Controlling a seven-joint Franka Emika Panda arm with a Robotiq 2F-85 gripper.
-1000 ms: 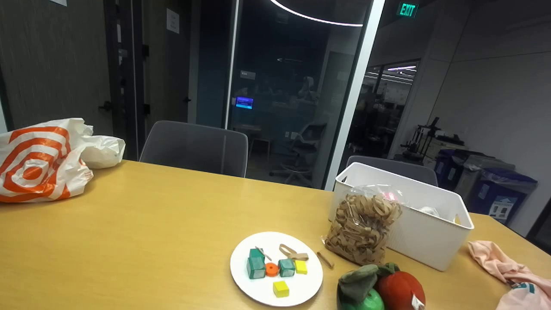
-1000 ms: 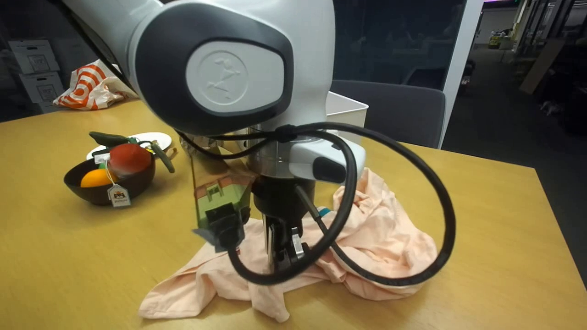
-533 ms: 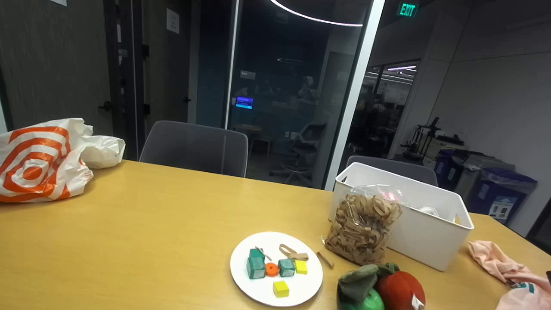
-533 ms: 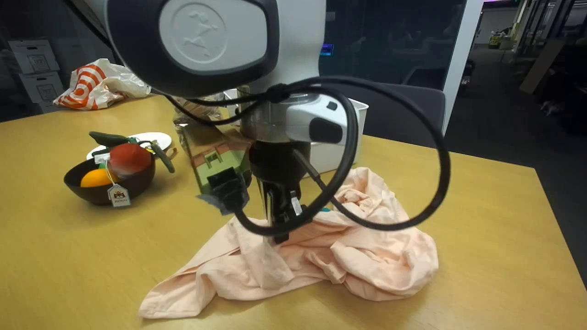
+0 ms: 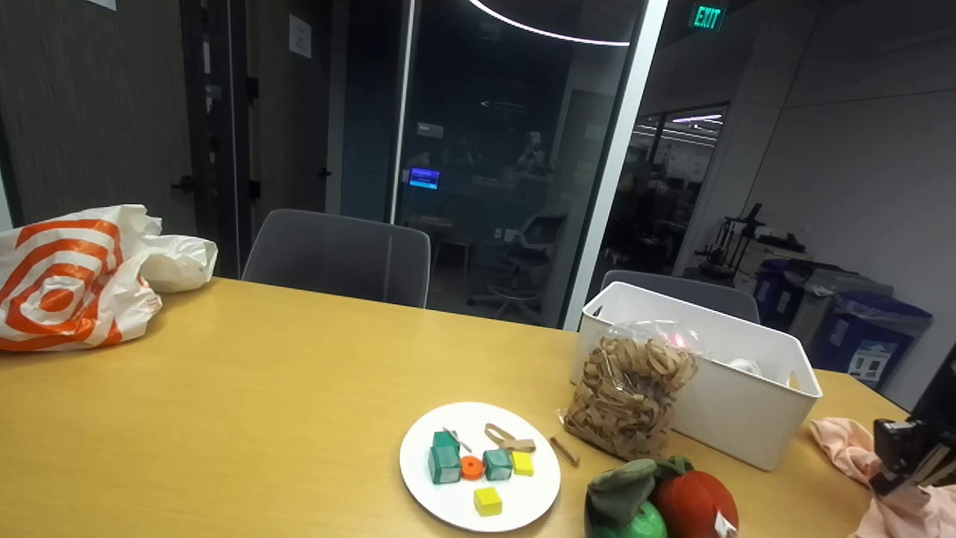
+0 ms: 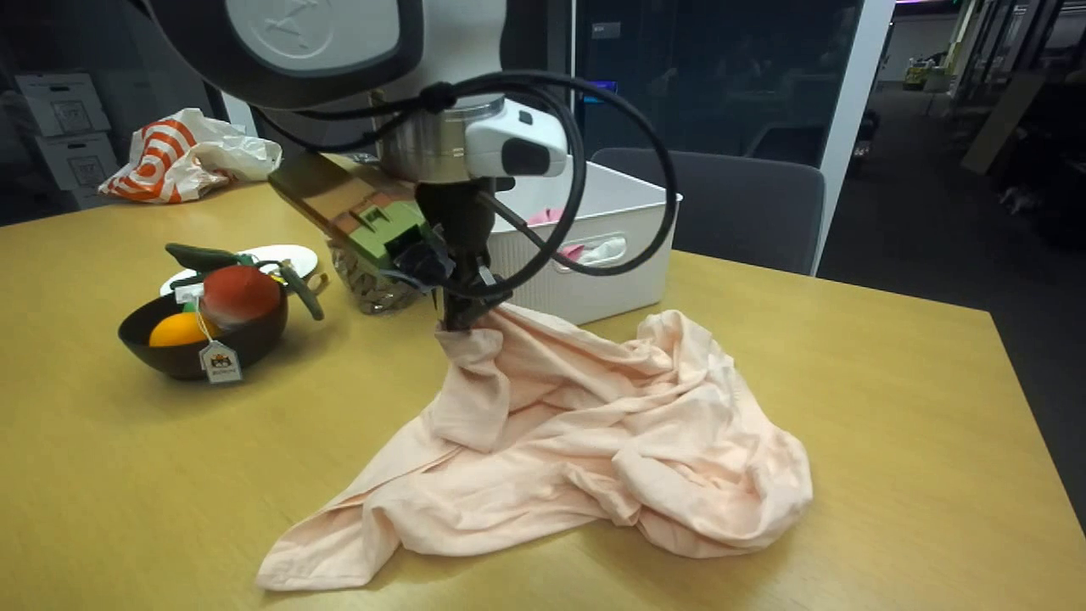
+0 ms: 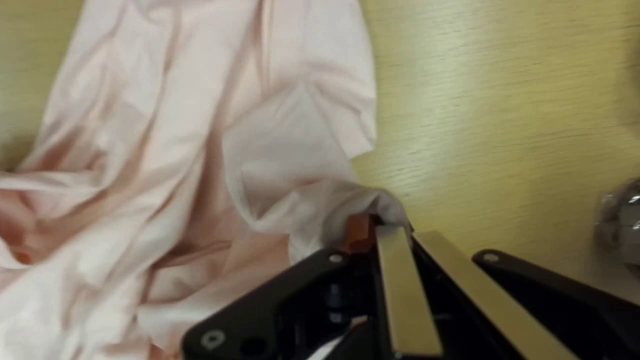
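A crumpled pale-pink cloth (image 6: 585, 450) lies on the table, one part of it drawn up to my gripper (image 6: 462, 324). The gripper is shut on a fold of this cloth, which hangs from the fingertips and slopes down to the heap on the table. In the wrist view the cloth (image 7: 165, 130) fills the left side, and its pinched fold wraps round the tips of the gripper (image 7: 407, 232). At the right edge of an exterior view, the black gripper (image 5: 889, 482) shows partly, over the cloth (image 5: 844, 444). The cloth's underside is hidden.
Behind the gripper stands a white bin (image 6: 585, 293) with pink and white items inside. Beside it is a clear bag of brown rubber bands (image 5: 631, 396). A dark bowl (image 6: 170, 361) of toy produce and a white plate (image 5: 426, 497) with small blocks are nearby. A shopping bag (image 5: 67, 284) lies farther off.
My gripper has risen from low in the cloth and moved back toward the bin, pulling a fold of cloth up with it. It has come into sight at one exterior view's right edge.
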